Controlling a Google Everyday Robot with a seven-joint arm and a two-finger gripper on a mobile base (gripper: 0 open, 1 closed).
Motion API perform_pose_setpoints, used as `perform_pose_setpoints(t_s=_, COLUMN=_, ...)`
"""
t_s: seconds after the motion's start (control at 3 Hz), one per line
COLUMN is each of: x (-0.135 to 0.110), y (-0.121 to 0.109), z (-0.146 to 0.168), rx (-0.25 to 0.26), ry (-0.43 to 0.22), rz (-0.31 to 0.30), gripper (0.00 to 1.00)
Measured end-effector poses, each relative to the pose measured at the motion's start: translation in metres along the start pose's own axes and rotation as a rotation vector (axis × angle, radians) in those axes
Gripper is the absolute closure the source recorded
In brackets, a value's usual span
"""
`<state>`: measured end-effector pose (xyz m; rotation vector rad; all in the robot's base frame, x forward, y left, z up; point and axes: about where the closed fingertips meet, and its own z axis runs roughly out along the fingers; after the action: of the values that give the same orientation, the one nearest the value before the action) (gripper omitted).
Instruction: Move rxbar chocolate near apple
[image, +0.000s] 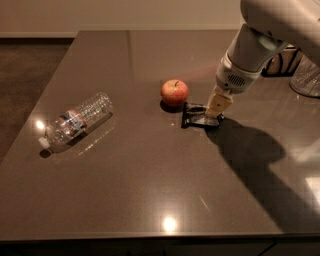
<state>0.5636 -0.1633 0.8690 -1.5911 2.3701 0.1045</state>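
The apple (174, 92), small, round and red-yellow with a dark stem, stands near the middle of the dark table (140, 190). The rxbar chocolate (196, 116), a flat black wrapper, lies just right of and slightly nearer than the apple, a small gap from it. My gripper (214, 114) comes down from the upper right and sits at the bar's right end, covering that end.
A clear plastic water bottle (75, 121) lies on its side at the left of the table. A clear glass object (306, 76) and a dark item stand at the far right edge behind my arm. The arm's shadow falls on the table's right front.
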Motion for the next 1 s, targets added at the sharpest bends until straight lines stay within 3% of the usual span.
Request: perform_pose_setpoints(t_s=1.0, x=-0.0021, y=0.0012, z=0.0021, rx=-0.001, ry=-0.001, rz=-0.005, gripper=0.13)
